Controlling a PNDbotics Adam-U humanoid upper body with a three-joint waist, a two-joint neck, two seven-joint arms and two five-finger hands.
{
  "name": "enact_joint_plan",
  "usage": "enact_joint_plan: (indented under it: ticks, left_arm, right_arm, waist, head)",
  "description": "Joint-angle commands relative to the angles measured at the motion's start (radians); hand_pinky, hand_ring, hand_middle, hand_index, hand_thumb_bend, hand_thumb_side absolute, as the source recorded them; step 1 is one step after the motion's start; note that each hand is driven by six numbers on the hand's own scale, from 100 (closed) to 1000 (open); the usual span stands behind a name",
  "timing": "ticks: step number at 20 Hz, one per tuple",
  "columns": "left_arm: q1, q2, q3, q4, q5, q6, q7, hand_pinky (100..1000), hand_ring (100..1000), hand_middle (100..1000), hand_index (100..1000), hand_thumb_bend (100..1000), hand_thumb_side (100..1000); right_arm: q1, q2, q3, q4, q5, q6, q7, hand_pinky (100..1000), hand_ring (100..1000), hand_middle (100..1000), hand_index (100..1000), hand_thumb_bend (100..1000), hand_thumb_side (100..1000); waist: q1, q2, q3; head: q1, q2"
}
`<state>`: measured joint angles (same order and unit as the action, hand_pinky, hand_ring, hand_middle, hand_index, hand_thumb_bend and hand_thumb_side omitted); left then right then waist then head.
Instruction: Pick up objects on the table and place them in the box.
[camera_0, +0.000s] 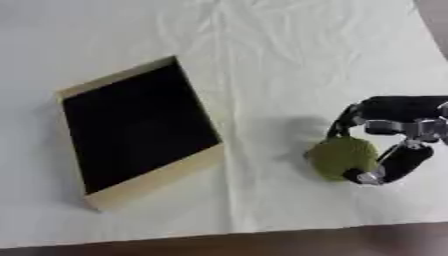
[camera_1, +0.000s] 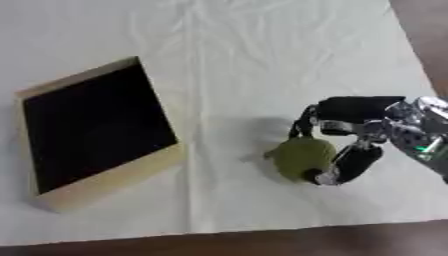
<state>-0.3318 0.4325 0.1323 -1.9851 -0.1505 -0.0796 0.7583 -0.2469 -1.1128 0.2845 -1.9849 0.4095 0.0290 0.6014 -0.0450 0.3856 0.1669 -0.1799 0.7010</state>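
Right of the box (camera_0: 157, 172) — right hand (camera_1: 354, 127) clasps a rounded olive-green object (camera_0: 341, 158).

Bare white cloth (camera_0: 262, 95) lies open between the hand (camera_1: 359, 131) and box (camera_0: 140, 132).

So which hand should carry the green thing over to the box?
The right hand. Its fingers already curl round the green object on the white cloth. The box lies open to its left. The left hand shows in neither view.

A creased white cloth (camera_0: 262, 45) covers the table (camera_0: 262, 245), whose dark brown near edge shows below it.
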Motion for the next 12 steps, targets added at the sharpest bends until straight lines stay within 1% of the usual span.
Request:
enact_joint_plan:
  ticks: [1,5,8,10,12]
  left_arm:
    - [-0.007,0.019,0.002,-0.015,-0.001,0.0,0.0,575,650,662,717,931,795]
    - [-0.005,0.021,0.003,-0.015,-0.003,0.0,0.001,575,651,662,717,928,793]
    - [-0.005,0.022,0.004,-0.015,-0.003,0.0,0.002,576,651,663,718,926,793]
    - [-0.005,0.023,0.004,-0.015,-0.004,0.0,0.003,576,652,663,718,925,793]
    - [-0.004,0.025,0.005,-0.015,-0.004,0.0,0.004,577,652,663,719,924,793]
  right_arm:
    - [-0.005,-0.018,-0.014,-0.015,-0.029,-0.011,-0.005,822,731,503,736,240,100]
    - [-0.003,-0.02,-0.028,-0.015,-0.084,-0.026,-0.021,806,705,502,733,171,100]
    - [-0.001,-0.024,-0.039,-0.015,-0.123,-0.041,-0.033,795,698,507,741,104,174]
    - [0.004,-0.027,-0.045,-0.015,-0.141,-0.046,-0.036,788,692,510,746,100,203]
    - [0.008,-0.029,-0.053,-0.015,-0.155,-0.045,-0.042,779,678,503,738,100,199]
  waist:
    - [-0.007,-0.007,-0.001]
    - [-0.008,-0.01,-0.004]
    - [-0.009,-0.013,-0.007]
    - [-0.01,-0.016,-0.009]
    - [-0.01,-0.018,-0.011]
  head:
    - [0.001,0.0]
    - [0.003,0.003]
    - [0.005,0.005]
    - [0.006,0.005]
    - [0.007,0.006]
